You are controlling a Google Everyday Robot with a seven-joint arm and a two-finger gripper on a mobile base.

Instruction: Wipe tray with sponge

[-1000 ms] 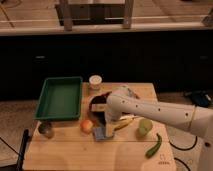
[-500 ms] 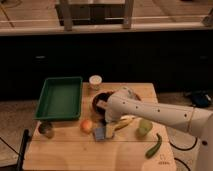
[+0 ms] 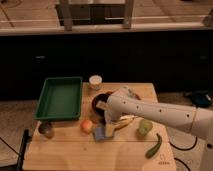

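The green tray (image 3: 60, 97) sits at the table's (image 3: 75, 150) back-left corner, its long side running toward the front edge. The sponge (image 3: 100, 133) lies flat on the wood near the middle of the table, closer to the front edge, well right of the tray and just beside an orange (image 3: 87, 126) on its left. The gripper (image 3: 109, 129) hangs directly at the sponge's right end; whether it is touching or clasping the sponge cannot be told. The white arm (image 3: 155, 114) reaches in from the right edge, crossing over a dark bowl (image 3: 100, 101) and a banana (image 3: 125, 122). A white cup (image 3: 95, 81) stands at the back edge, a green apple (image 3: 145, 126) and a green pepper (image 3: 153, 146) lie toward the front-right corner, and a small brown object (image 3: 46, 129) rests near the left edge.
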